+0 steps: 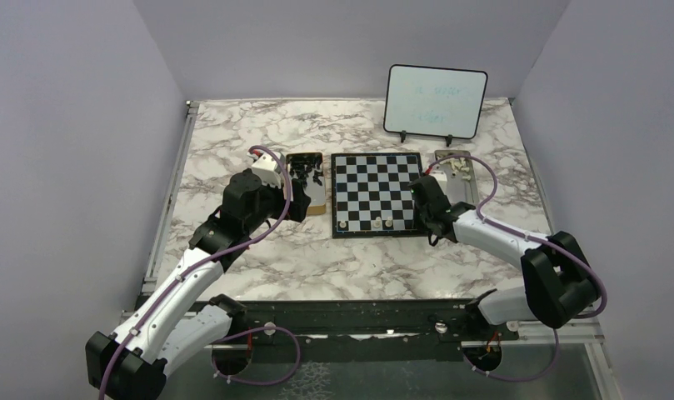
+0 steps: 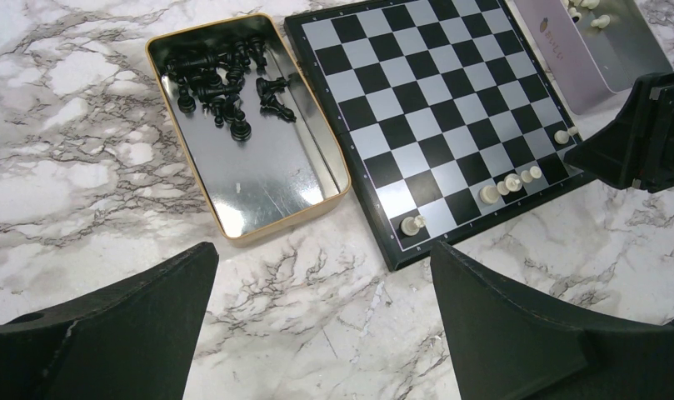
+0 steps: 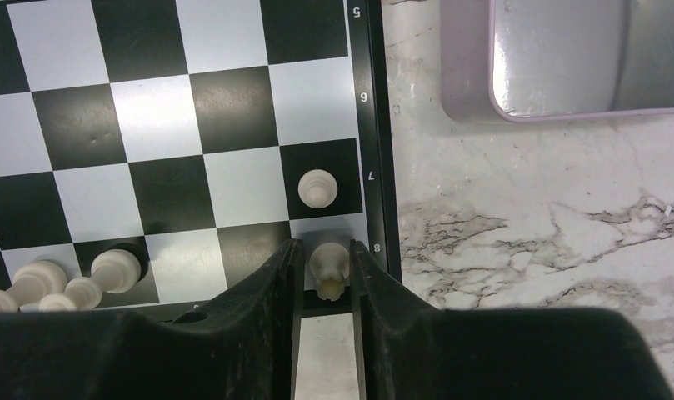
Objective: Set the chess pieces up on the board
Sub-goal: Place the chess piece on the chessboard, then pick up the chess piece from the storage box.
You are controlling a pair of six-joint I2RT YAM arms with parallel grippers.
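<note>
The board (image 1: 375, 192) lies mid-table; it also shows in the left wrist view (image 2: 433, 108) and the right wrist view (image 3: 150, 117). Several cream-white pieces stand or lie along its near edge (image 2: 489, 194). My right gripper (image 3: 327, 250) is at the board's near right corner, its fingers opening round a white rook (image 3: 329, 265) on the corner square by the "8". A white pawn (image 3: 317, 185) stands one square beyond. My left gripper (image 2: 325, 250) is open and empty above the near left part of the gold-rimmed tin (image 2: 233, 233).
The tin holds several black pieces (image 2: 225, 79). A silver tray (image 3: 558, 58) right of the board holds a few white pieces (image 2: 587, 12). An upright whiteboard (image 1: 436, 102) stands at the back right. White walls enclose the table.
</note>
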